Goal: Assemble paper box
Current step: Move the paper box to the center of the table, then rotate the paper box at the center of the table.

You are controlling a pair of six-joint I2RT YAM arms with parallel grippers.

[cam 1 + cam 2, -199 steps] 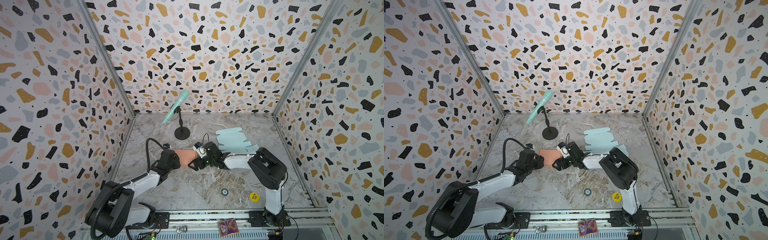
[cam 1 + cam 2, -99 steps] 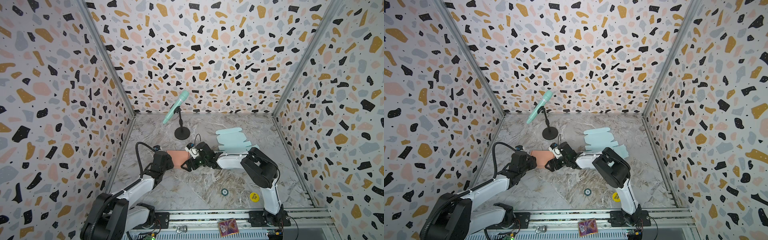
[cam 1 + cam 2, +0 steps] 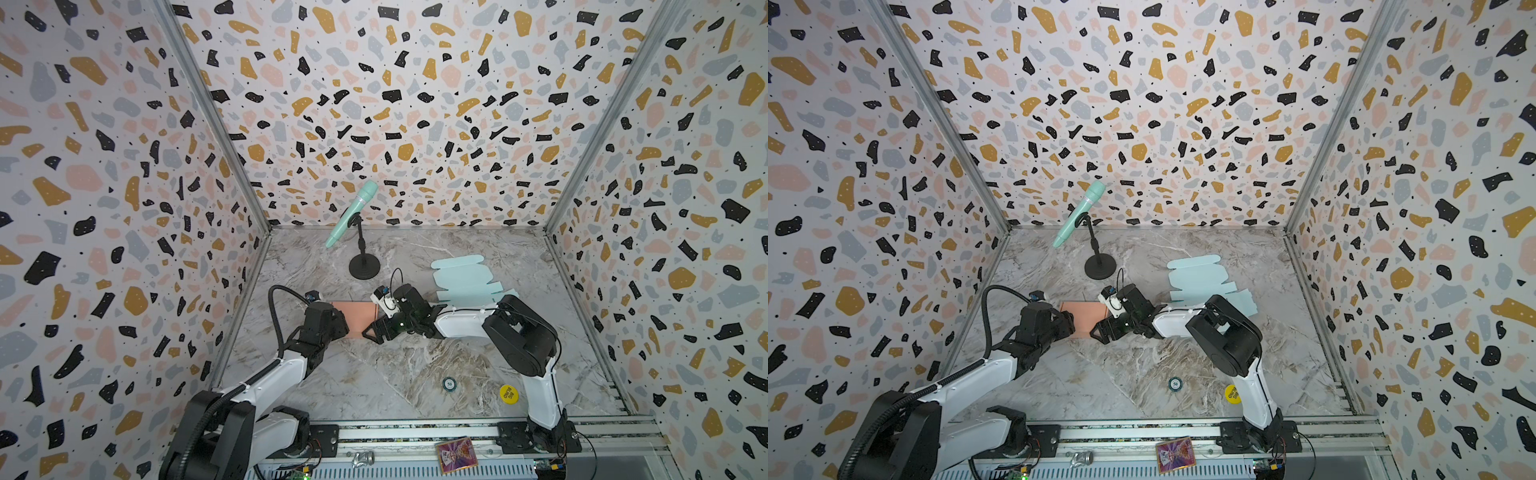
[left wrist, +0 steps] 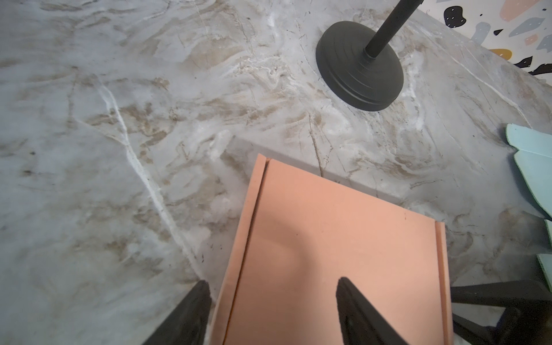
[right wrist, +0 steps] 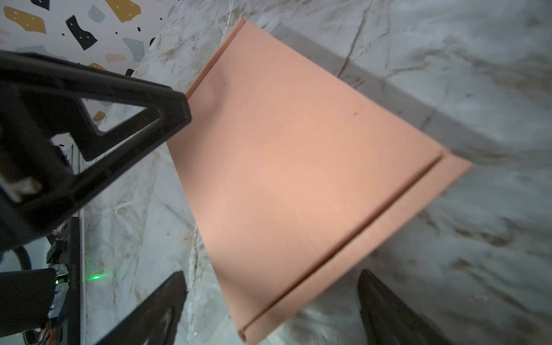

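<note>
We see the pink paper box (image 3: 354,318) lying closed and flat on the bench (image 3: 415,365), at 6 o'clock from the microphone stand (image 3: 364,266). Left claw (image 4: 271,304) and right claw (image 5: 271,298) flank it, both open, gripping nothing. We judge it light, thin and crushable: pinch the folded side edges.

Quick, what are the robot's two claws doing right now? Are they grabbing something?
Left gripper: open, fingers either side of one edge of the flat salmon-pink paper box, not clamped.
Right gripper: open, at the box's opposite edge, holding nothing.
</note>
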